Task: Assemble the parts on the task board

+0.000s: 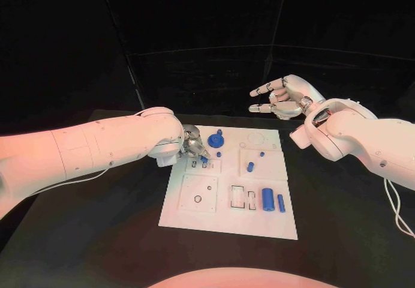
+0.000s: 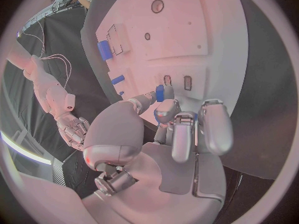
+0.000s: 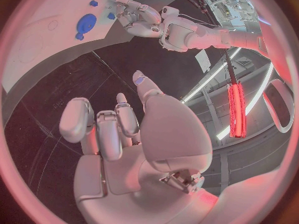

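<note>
My left hand (image 1: 192, 150) is down over the far left part of the task board (image 1: 226, 225), close to its left edge, and my fingers are closed round a small blue part (image 2: 160, 92) that I pinch between thumb and fingertips (image 2: 169, 93); in my left wrist view that piece stands just above two small slots in the white plate. My right hand (image 1: 283, 96) hangs in the air beyond the board's far right corner, well apart from everything, holding nothing, its fingers loosely curved and spread from one another. Near my left hand a round blue part (image 1: 215, 141) sits near the far edge of the board, with a small blue peg (image 1: 219, 131) just behind it. Toward the middle a short blue piece (image 1: 250, 167) stands with another tiny one (image 1: 262, 153) near it. On the near right part lie a thick blue cylinder (image 1: 268, 200) and a slim blue bar (image 1: 281, 203) side by side, just beside the rectangular cut-outs (image 1: 238, 197). The near left quarter of the board is bare white plate with small holes, and the black table (image 1: 104, 234) lies open all round the board's left, near and right edges.
</note>
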Tool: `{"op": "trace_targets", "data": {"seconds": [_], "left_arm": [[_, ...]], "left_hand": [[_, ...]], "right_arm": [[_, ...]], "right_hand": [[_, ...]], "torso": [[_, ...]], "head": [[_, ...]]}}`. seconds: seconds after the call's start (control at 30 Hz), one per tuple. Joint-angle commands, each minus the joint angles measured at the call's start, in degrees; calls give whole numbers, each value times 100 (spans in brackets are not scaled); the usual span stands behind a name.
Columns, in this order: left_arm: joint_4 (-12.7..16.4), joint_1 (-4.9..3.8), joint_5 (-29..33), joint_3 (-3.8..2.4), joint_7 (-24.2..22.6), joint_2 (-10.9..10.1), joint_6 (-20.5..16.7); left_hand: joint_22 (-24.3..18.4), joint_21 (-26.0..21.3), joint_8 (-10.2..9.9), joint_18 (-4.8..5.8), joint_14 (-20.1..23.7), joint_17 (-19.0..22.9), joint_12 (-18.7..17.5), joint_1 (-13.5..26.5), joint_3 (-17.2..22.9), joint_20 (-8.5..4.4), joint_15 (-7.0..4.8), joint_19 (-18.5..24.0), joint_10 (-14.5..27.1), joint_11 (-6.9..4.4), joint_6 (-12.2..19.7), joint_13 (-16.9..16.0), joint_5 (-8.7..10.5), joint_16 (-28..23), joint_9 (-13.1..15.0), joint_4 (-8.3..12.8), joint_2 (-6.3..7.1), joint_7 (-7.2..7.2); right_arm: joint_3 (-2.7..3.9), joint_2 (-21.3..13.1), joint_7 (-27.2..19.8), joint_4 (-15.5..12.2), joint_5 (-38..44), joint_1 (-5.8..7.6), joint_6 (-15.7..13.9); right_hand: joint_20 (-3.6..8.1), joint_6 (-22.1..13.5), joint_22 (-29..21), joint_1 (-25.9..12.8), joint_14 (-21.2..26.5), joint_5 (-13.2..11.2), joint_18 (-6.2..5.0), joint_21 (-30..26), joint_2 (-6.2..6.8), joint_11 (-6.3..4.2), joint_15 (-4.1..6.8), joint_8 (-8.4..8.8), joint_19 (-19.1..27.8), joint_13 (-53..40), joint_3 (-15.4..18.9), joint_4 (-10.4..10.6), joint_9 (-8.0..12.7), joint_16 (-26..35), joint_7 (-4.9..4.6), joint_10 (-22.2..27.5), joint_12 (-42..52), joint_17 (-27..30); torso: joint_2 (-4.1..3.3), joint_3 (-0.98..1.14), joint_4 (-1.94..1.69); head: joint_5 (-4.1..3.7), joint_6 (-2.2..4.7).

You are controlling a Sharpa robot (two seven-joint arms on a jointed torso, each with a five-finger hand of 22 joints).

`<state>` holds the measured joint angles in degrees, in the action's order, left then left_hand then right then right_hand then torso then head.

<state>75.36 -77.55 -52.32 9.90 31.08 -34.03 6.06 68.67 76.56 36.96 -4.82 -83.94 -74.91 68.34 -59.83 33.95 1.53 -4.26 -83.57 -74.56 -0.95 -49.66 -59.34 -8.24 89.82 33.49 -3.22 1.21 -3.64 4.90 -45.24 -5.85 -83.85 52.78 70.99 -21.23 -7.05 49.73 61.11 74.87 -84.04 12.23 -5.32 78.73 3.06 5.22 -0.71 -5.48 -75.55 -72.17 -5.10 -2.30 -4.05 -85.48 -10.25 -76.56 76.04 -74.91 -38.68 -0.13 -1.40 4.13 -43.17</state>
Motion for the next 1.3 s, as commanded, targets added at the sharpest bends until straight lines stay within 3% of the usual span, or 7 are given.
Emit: {"op": "trace_targets", "data": {"seconds": [0.03,0.23,0.57,1.1,1.3], "left_arm": [[65,20,57,0,-165,-29,-450],[130,105,-117,1,-194,-60,-622],[172,190,-383,1,-112,-78,-523],[183,218,-502,1,101,-102,-201],[202,220,-515,1,153,-123,-157]], "left_hand": [[12,23,30,67,-606,-1509,22,33,1038,-13,-51,-40,-58,-20,1,-2,-31,18,6,1011,4,33],[4,18,32,65,-606,-1509,16,31,1044,-13,-52,-38,-55,-21,2,7,-36,18,8,1013,6,34],[13,23,35,67,-606,-1509,-7,30,1048,-14,-53,-41,-41,-21,2,39,-38,18,10,1015,8,34],[25,30,74,69,-606,-1509,-32,34,1093,-20,-60,-45,-42,-30,-10,81,-102,18,40,1028,39,43],[21,27,95,68,-606,-1509,-33,44,1114,-23,-63,-44,-50,-34,-13,84,-140,18,55,1030,56,47]], "right_arm": [[2,0,-33,-4,-16,9,46],[1,-5,-33,-5,-16,9,52],[0,-1,-39,-15,-16,8,64],[-1,2,-43,5,-16,8,71],[-1,4,-45,12,-16,8,72]], "right_hand": [[18,-30,-3,-18,-343,32,-18,-35,-68,3,-3,-15,38,6,33,7,6,27,-9,24,-5,-380],[18,-30,-3,-18,-343,32,-18,-35,-68,3,-3,-15,38,6,33,7,6,27,-9,24,-5,-380],[18,-30,-3,-18,-343,32,-18,-35,-68,3,-3,-15,38,6,33,7,6,27,-9,24,-5,-380],[18,-30,-3,-30,-345,38,-18,-36,-76,2,-3,-17,36,6,40,19,6,26,-9,23,-4,-386],[18,-30,-3,-30,-345,38,-18,-36,-76,2,-3,-17,36,6,40,19,6,26,-9,23,-4,-386]], "torso": [[1,-3,5],[-1,-4,9],[-6,-5,7],[-3,-6,20],[-8,-8,8]], "head": [[13,-9],[23,-13],[37,-26],[61,-54],[51,-51]]}}
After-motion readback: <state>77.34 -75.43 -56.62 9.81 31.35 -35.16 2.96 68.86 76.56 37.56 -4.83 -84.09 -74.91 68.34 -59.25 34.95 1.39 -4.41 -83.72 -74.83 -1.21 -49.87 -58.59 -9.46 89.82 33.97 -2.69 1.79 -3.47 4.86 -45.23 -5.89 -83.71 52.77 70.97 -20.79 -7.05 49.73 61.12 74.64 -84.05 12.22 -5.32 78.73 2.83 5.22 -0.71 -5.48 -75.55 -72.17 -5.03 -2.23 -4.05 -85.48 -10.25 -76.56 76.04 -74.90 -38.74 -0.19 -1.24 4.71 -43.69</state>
